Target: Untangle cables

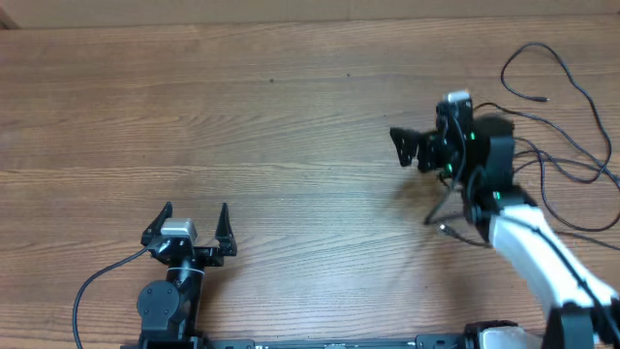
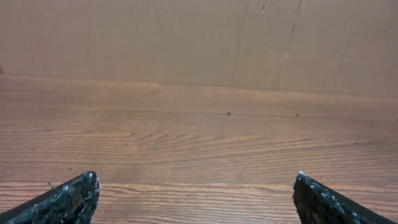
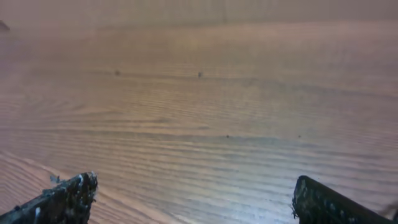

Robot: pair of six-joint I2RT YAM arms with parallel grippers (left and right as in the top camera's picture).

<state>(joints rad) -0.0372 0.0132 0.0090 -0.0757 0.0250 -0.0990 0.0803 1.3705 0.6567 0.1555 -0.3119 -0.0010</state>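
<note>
Cables [image 1: 539, 98] sprawl across table [image 1: 291, 126].

One camera looks straight down on the whole surface [image 1: 291, 116]. Both wrist cameras sit low, facing forward across that same wood.

Warm brown table [image 1: 291, 116], darker wavy grain lines, few small dark specks. Thin black cables [image 1: 540, 98]. My left gripper [image 1: 196, 211] black, pale grey block at base. My right gripper [image 1: 399, 145] black; green lights [image 1: 472, 136] glowing on wrist, white arm shell [image 1: 528, 242] behind. Up close, my fingers [image 2: 74, 198] black, flecked with pale scuffs. Back wall [image 2: 186, 37] dull tan, faint dark cracks.
</note>
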